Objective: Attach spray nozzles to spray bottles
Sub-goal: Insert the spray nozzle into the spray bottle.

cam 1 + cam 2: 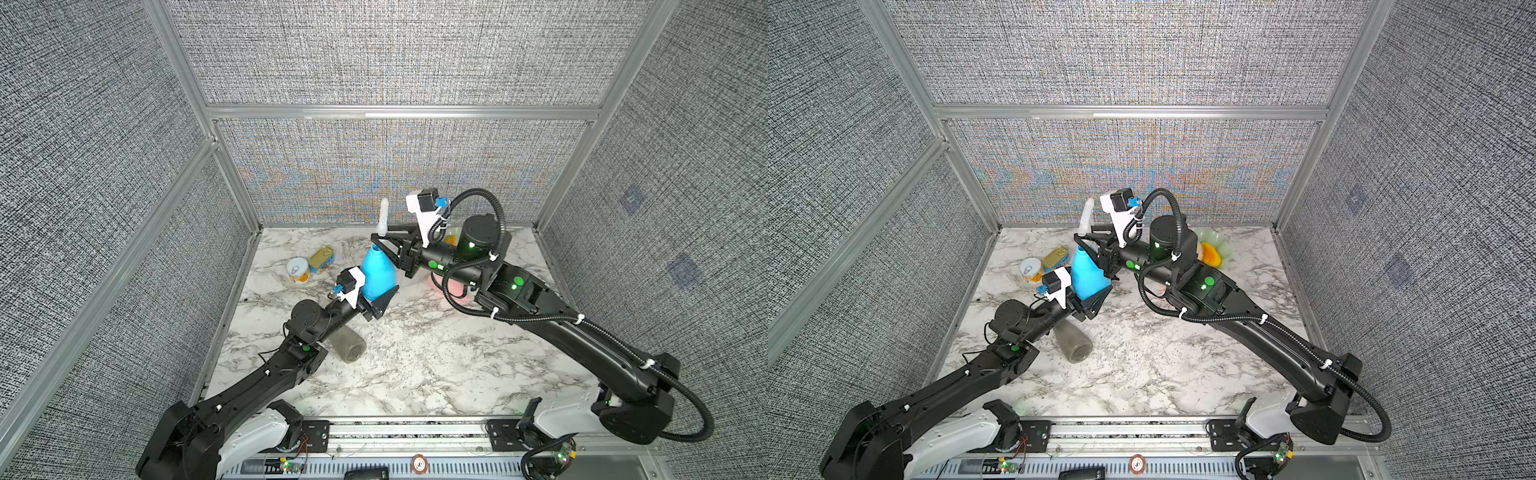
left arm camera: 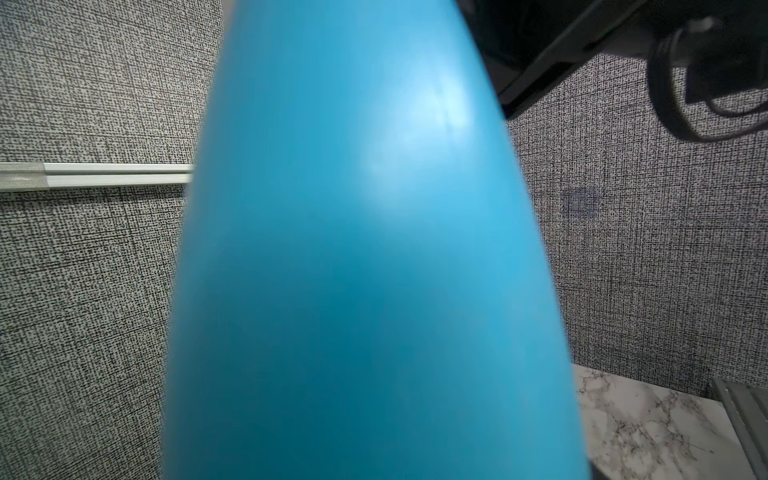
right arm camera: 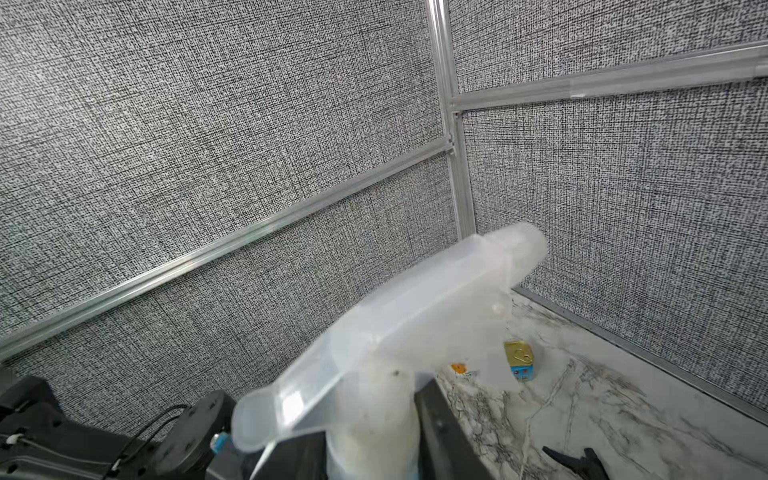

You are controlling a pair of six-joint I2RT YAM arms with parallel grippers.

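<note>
Progress looks slim: no bottle I can see wears a finished spray head. My left pincer [image 1: 376, 297] is clamped round the wide lower body of the blue tapering plastic bottle [image 1: 377, 274], neck up, toward the back of the white marble tabletop [image 1: 415, 374]. Its blue wall fills the left wrist view.

My right pincer [image 1: 380, 232] is pinched on the collar of the translucent white trigger nozzle [image 1: 384, 212], holding it right over that bottle's neck. Whether the collar has met the threads I cannot tell, because my own fingers hide the joint. I judge this to be the seating-and-twisting step of the first pairing.

The other two pairings look undone:
- The smoky grey translucent bottle [image 1: 347, 343] lies on its side under my left arm, with no head that I can see.
- The pink bottle [image 1: 455, 286] shows only as a sliver behind my right forearm.
- The black trigger nozzle [image 3: 575, 455] lies loose on the marble in the right wrist view.
- A third nozzle I cannot find.

The round tin can [image 1: 298, 270] and the rectangular gold tin [image 1: 322, 259], near the left wall, are no part of the job.
</note>
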